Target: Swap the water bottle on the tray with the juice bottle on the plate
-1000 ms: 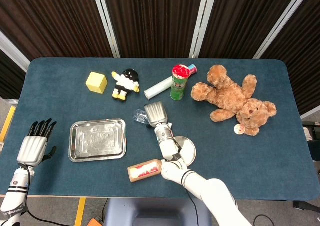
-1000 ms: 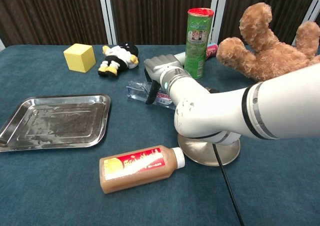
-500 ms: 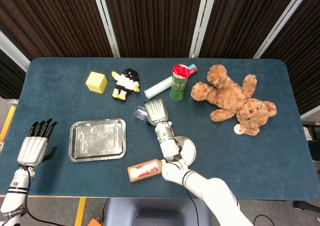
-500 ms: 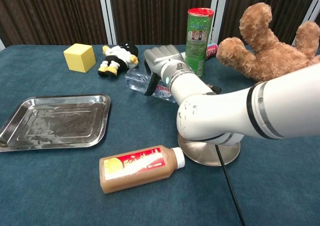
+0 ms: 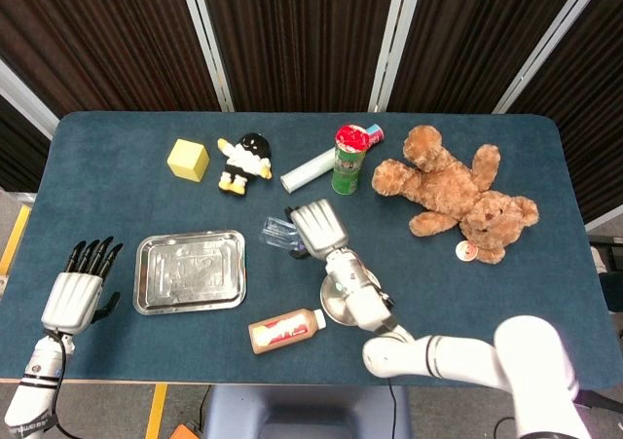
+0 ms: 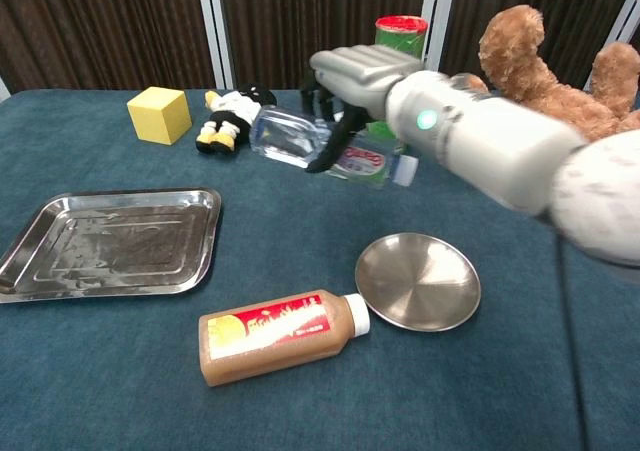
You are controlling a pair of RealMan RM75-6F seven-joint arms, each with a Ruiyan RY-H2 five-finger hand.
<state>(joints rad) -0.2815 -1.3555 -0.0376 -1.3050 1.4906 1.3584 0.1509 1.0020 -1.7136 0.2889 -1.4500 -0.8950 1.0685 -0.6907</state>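
Clear plastic water bottle (image 6: 325, 149): mid-section covered by the dark fingers (image 6: 322, 157) of the white right hand (image 6: 365, 76); label print too small to read.
Green cylindrical snack can with red lid (image 6: 398, 33): body hidden behind the fingers in the chest view, only the top showing.
Brown plush teddy bear (image 6: 545, 66): cut off by the right edge in the chest view.
White right forearm (image 6: 520, 161): motion-blurred.
Round metal plate (image 5: 336, 298): partly covered by the arm in the head view, below the fingers.

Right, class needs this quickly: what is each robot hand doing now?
Left robot hand: open, holding nothing.
Right robot hand: holding the water bottle above the table.
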